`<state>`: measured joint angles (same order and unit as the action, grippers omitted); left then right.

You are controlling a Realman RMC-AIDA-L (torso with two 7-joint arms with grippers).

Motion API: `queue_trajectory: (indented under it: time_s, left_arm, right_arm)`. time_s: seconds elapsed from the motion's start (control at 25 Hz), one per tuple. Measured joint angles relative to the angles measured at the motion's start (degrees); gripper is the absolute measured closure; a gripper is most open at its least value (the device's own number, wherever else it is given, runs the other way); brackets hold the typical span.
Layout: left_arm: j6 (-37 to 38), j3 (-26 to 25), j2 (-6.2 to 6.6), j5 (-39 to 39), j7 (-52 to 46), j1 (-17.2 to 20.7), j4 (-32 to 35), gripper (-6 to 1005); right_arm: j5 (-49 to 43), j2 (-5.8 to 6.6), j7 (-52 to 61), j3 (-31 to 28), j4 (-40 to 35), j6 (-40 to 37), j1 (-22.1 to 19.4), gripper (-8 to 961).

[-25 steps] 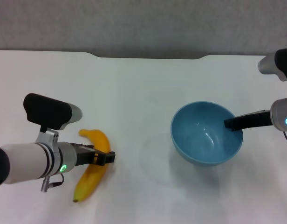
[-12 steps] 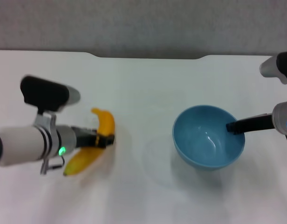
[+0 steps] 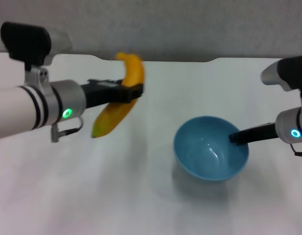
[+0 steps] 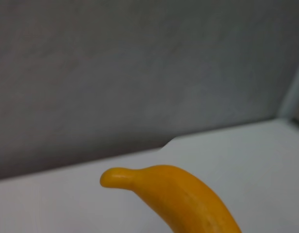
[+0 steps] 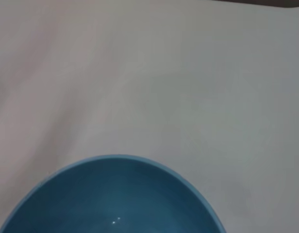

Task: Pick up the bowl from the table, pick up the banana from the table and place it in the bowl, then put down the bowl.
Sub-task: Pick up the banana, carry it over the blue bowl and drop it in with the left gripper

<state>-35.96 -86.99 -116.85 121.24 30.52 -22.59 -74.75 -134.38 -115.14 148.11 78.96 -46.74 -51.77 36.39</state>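
Our left gripper (image 3: 133, 91) is clamped across the middle of the curved yellow-orange banana (image 3: 118, 98), gripping it crosswise so that both ends hang free. The fruit is well clear of the wide white matte tabletop (image 3: 92, 191), tilted with its stem end up toward the grey wall and its lower tip drooping toward us. We judge that a mid-body grip keeps the banana balanced and leaves either end free to enter the bowl first.

Our right gripper (image 3: 235, 137) is closed on the right-side rim of the round, glossy light-blue bowl (image 3: 210, 149), one finger reaching inside. The bowl appears to be resting on the tabletop, to the right of the banana and well apart from it, its mouth open upward and nothing in it. Gripping the rim leaves the hollow free to receive the banana.

The head view alone shows both arms and the gap between fruit and bowl. The left wrist view shows only one end of the banana (image 4: 174, 196) against the wall and the tabletop's notched far edge, with no fingers visible. The right wrist view shows the bowl's far rim (image 5: 115, 194) and bare tabletop beyond it, confirming the inside is empty.
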Motion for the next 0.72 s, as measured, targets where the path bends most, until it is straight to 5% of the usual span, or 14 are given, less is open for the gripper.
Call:
queue_trajectory:
  time_s: [0.4,0.72]
  left_arm:
    - [-0.80,4.77,-0.31,-35.51,24.26,0.11,0.93,486]
    - [-1.22,6.52,-0.34,-51.58,36.94,-2.72,9.90,485]
  right_arm:
    - [8.66,0.00,0.12,4.85,4.78,2.31,5.28,921]
    - [12.96,-0.09,0.15,7.98,5.46,2.79,6.88,921]
